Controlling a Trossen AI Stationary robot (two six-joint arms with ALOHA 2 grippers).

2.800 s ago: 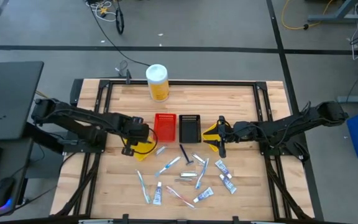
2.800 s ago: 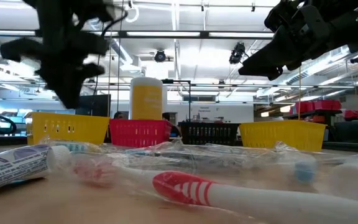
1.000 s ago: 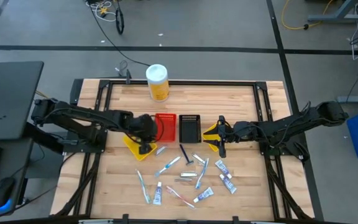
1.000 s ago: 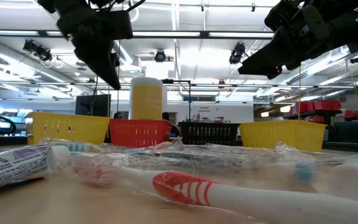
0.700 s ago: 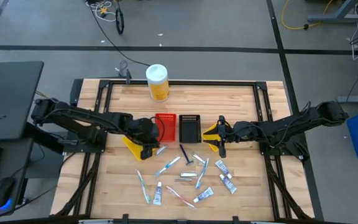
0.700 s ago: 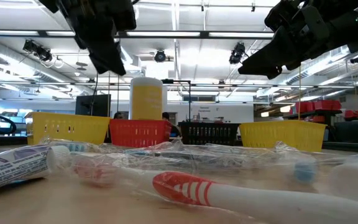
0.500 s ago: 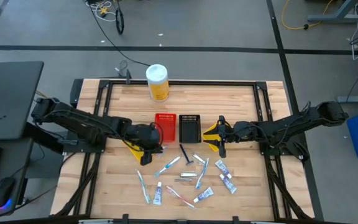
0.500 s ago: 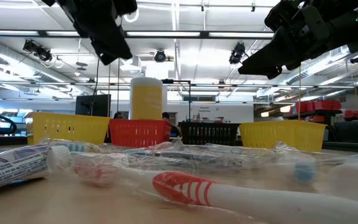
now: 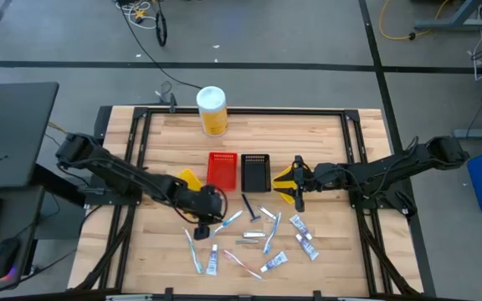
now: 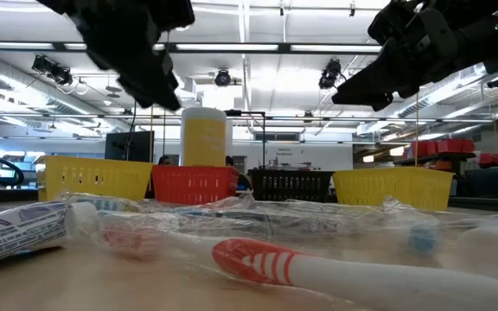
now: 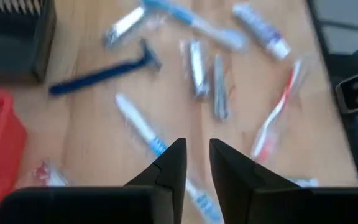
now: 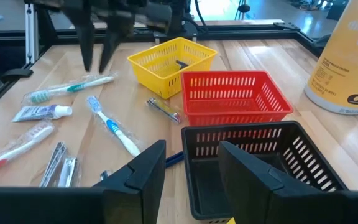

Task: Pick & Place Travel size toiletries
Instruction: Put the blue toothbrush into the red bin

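Note:
The toiletries lie scattered on the near half of the table (image 9: pixel 249 238): white tubes (image 9: pixel 212 261), wrapped toothbrushes (image 9: pixel 224 222), a blue razor (image 9: pixel 248 206) and metal clippers (image 11: pixel 194 65). My left gripper (image 9: pixel 201 231) hovers above them, narrowly open and holding nothing; in its wrist view the fingers stand over a blue-and-white toothbrush (image 11: pixel 143 129). My right gripper (image 9: pixel 298 194) waits, open and holding nothing, by the right yellow bin (image 9: pixel 284 179); its wrist view looks over the black bin (image 12: pixel 253 158).
A red bin (image 9: pixel 222 170) and a black bin (image 9: pixel 256 170) stand mid-table, with a yellow bin (image 9: pixel 189 178) left of them, partly under my left arm. A tall yellow canister (image 9: pixel 212 110) stands at the far edge. Bare wood lies along the far half.
My left gripper has swung from above the left yellow bin toward the table's near edge and somewhat to the right, ending over the scattered toiletries. My right arm has kept still. No toiletry has moved.

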